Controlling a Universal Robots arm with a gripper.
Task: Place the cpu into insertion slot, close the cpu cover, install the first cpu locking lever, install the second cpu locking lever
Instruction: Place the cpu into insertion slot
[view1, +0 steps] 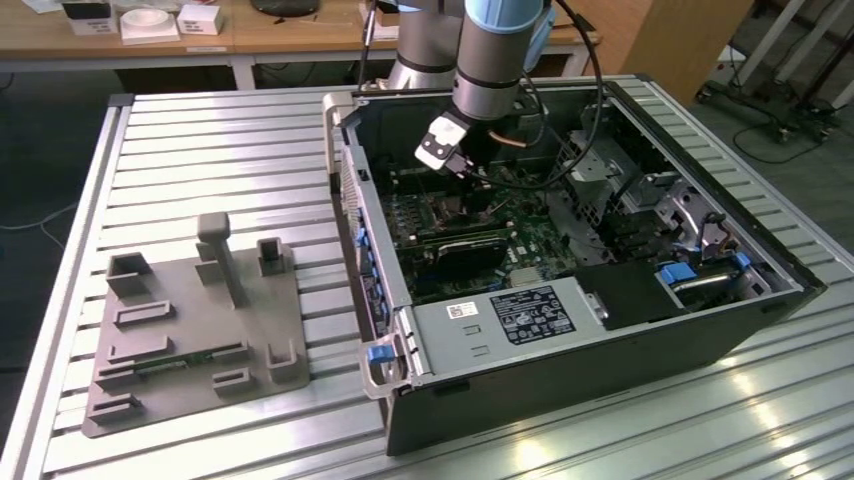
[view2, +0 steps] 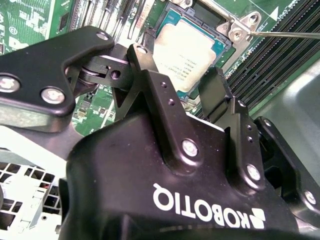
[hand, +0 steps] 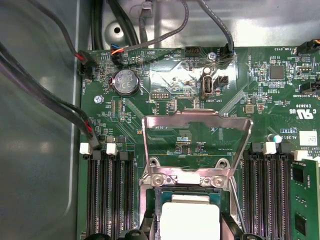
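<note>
Reaches steeply down toward the cpu (view2: 187, 50) with the arm (view1: 487, 60) nearly upright and the gripper pointing straight down. Holds the tool (view2: 175, 65) just above the cpu, part open, black fingers (view2: 150, 85) flanking the cpu on opposite sides, gripping nothing.

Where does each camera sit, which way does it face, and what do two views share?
Exterior view: off the arm, looking down on the open computer case on the slatted table; the arm and gripper reach inside.
Second wrist view: behind the gripper, looking along it at the cpu; the gripper's black body is nearest.
First wrist view: on the wrist, facing the motherboard and the open cpu cover; the gripper's end is at the cpu.
Shared: both wrist views show the cpu and the gripper.
</note>
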